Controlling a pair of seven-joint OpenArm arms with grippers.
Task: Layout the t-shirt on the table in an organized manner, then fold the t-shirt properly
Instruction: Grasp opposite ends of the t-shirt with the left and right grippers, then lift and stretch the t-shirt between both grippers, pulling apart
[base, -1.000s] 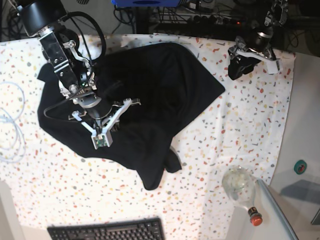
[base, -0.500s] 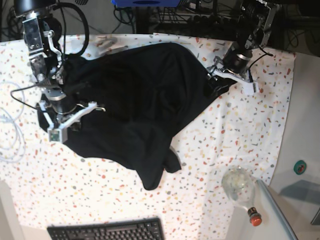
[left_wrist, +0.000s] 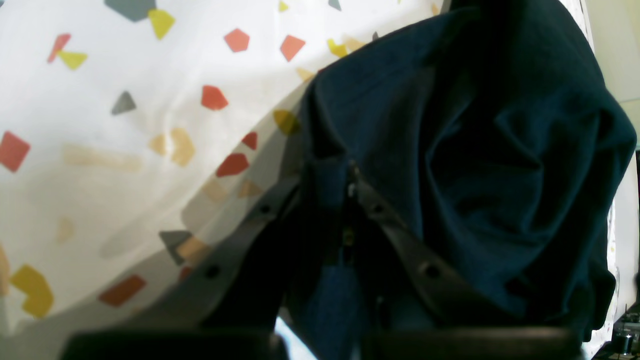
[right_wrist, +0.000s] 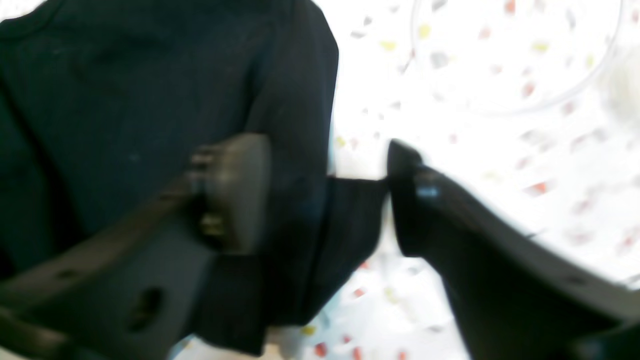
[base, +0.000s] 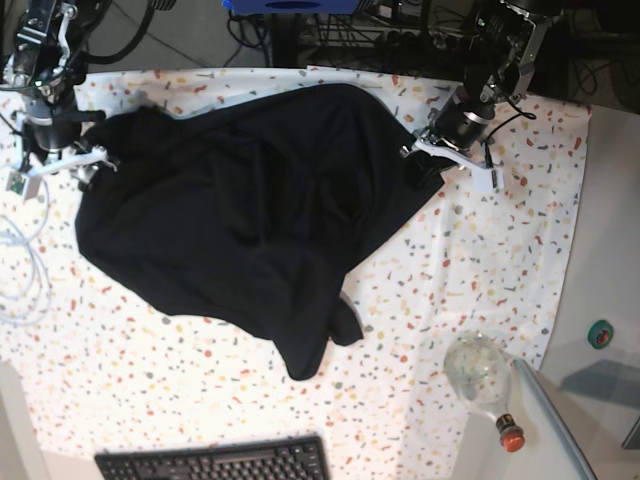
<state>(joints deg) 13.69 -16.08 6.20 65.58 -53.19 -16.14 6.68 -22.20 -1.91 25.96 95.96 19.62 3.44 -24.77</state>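
White speckled terrazzo-patterned table (base: 480, 270) fills my base view. Plain black soft cloth t-shirt (base: 250, 220) lies bunched across its middle and far side, unspread. My left gripper (left_wrist: 350, 200) sits at the cloth's edge nearest that arm, fingers pinched together on a fold of the t-shirt. My right gripper (right_wrist: 325, 200) is at the opposite edge, fingers spread apart with a hem lying between them, not clamped. Risk as I judge it: pulling with one side unheld would drag the shirt, not flatten it.

T-shirt (base: 240, 220) crumpled on table (base: 500, 260); keyboard (base: 215, 462) at near edge.
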